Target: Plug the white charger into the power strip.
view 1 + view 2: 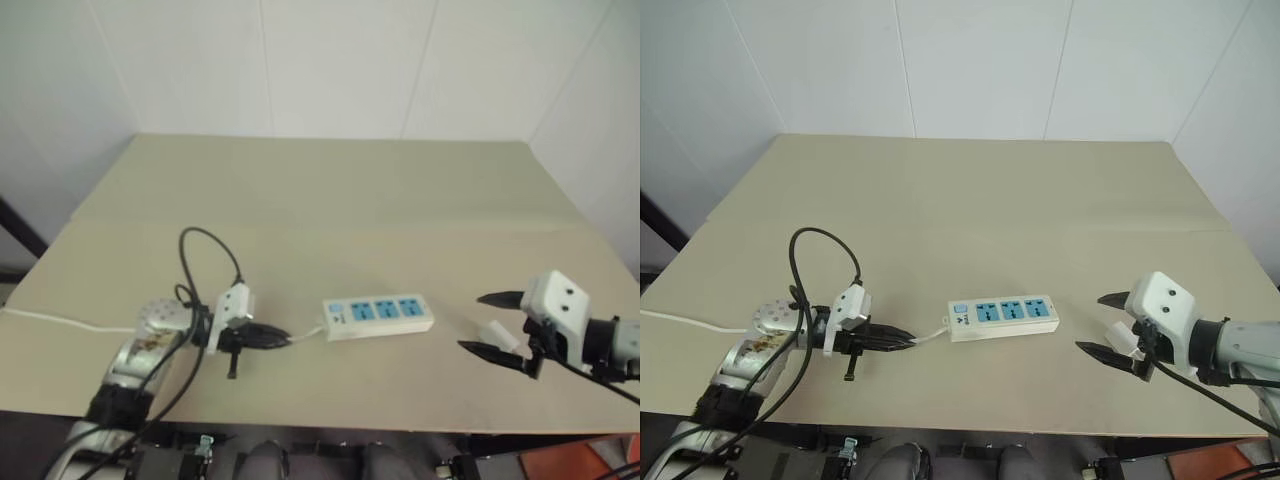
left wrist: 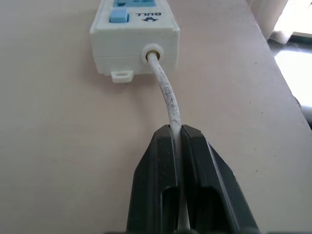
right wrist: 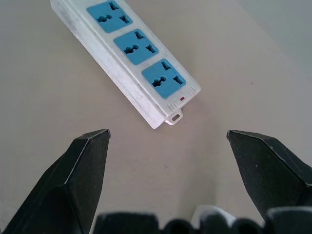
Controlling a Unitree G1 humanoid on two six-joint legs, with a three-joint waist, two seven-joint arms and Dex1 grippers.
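The power strip (image 1: 378, 316) lies flat near the table's front middle, its three blue sockets facing up. Its thin white cord (image 2: 165, 87) leaves the switch end toward my left gripper (image 1: 286, 337), which is shut on the cord a short way from the strip. To the right of the strip my right gripper (image 1: 471, 322) stands wide open, pointing at the strip's far end (image 3: 168, 109). The white charger (image 1: 495, 333) lies on the table below the gap between its spread fingers, not gripped. A sliver of the charger (image 3: 214, 214) shows at the fingers' base.
A black cable (image 1: 205, 245) loops up from my left wrist over the table. The white cord (image 1: 50, 320) trails off over the table's left edge. The beige table (image 1: 330, 200) stretches bare behind the strip to a white wall. Its front edge runs just below both grippers.
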